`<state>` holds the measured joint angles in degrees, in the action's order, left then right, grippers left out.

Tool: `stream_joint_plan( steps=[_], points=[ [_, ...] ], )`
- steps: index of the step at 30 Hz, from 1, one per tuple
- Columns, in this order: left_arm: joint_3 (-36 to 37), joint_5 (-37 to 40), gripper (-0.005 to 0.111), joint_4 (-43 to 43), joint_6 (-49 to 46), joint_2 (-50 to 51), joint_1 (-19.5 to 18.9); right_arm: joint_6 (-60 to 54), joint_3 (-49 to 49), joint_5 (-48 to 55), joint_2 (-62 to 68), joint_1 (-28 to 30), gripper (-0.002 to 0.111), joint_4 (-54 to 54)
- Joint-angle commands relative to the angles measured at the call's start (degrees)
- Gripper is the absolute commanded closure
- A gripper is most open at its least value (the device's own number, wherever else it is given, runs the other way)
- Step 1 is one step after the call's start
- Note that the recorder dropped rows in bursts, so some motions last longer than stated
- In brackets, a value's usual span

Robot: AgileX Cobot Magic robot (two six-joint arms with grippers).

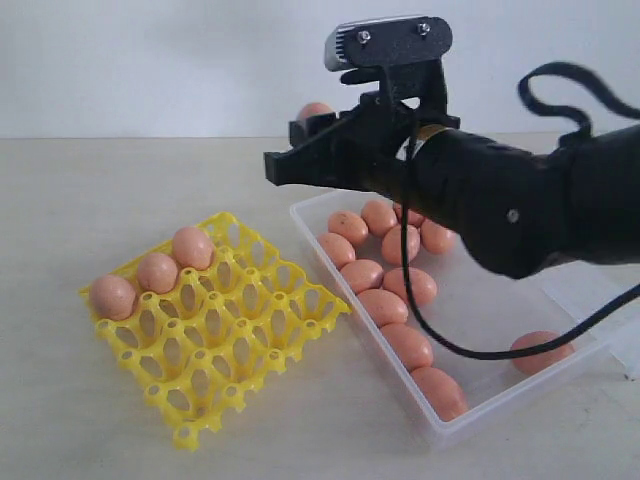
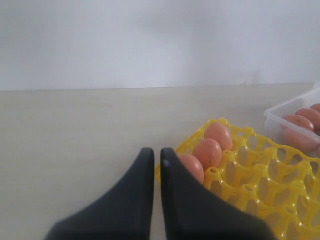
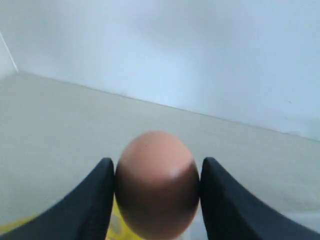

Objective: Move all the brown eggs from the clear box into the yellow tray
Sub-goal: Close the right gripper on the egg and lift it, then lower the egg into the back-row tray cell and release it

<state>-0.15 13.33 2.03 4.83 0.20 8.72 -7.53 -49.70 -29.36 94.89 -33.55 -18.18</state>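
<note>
My right gripper point(image 1: 303, 142) is shut on one brown egg point(image 1: 315, 110) and holds it in the air above the gap between the yellow tray point(image 1: 250, 345) and the clear box point(image 1: 372, 368). In the right wrist view that egg point(image 3: 156, 182) fills the space between both fingers point(image 3: 95, 195). Three brown eggs point(image 1: 157, 271) sit in the tray's far-left row. Several more eggs point(image 1: 382, 306) lie in the box. My left gripper point(image 2: 156, 156) is shut and empty, raised beside the tray's corner point(image 2: 260, 185) near those three eggs point(image 2: 207, 152); it is out of the exterior view.
A black cable point(image 1: 425, 310) hangs from the right arm across the box. The box's clear lid point(image 1: 612, 300) lies flat at the far right. A white wall stands behind the pale table point(image 1: 100, 190). The box corner point(image 2: 280, 114) shows in the left wrist view.
</note>
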Motion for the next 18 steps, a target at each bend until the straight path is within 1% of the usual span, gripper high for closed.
stream_joint_plan(
  steps=[1,2,3,4,6,8,11,14,18],
  points=[
    [0.1,-0.4,0.102,-0.1,0.1,-0.2,-0.1,28.2,-1.5,-14.3,8.4,-0.6,0.108,18.5],
    [0.1,-0.4,0.102,-0.1,0.1,-0.2,-0.1,33.4,-2.6,-16.5,10.5,-0.6,0.108,22.4],
    [0.1,-0.4,0.102,-0.1,0.1,-0.2,-0.1,42.7,-5.5,-20.2,14.5,-0.2,0.108,29.4],
    [0.1,-0.4,0.102,-0.1,0.1,-0.2,-0.1,47.5,-7.7,-20.8,16.3,-0.2,0.108,31.7],
    [0.1,-0.4,0.102,-0.1,0.1,-0.2,-0.1,51.1,-12.3,-18.7,20.4,-0.2,0.108,33.6],
    [0.1,-0.4,0.102,-0.1,0.1,-0.2,-0.1,51.2,-16.7,-14.1,23.6,-0.2,0.108,33.3],
    [0.1,-0.4,0.102,-0.1,0.1,-0.2,-0.1,49.3,-19.9,-7.3,25.3,-0.2,0.108,33.1],
    [0.1,-0.4,0.102,-0.1,0.1,-0.2,-0.1,41.8,-21.7,-1.1,25.8,-0.2,0.108,30.7],
    [0.1,-0.4,0.102,-0.1,0.1,-0.2,-0.1,32.8,-21.7,0.7,25.8,-0.2,0.108,24.8]
  ],
)
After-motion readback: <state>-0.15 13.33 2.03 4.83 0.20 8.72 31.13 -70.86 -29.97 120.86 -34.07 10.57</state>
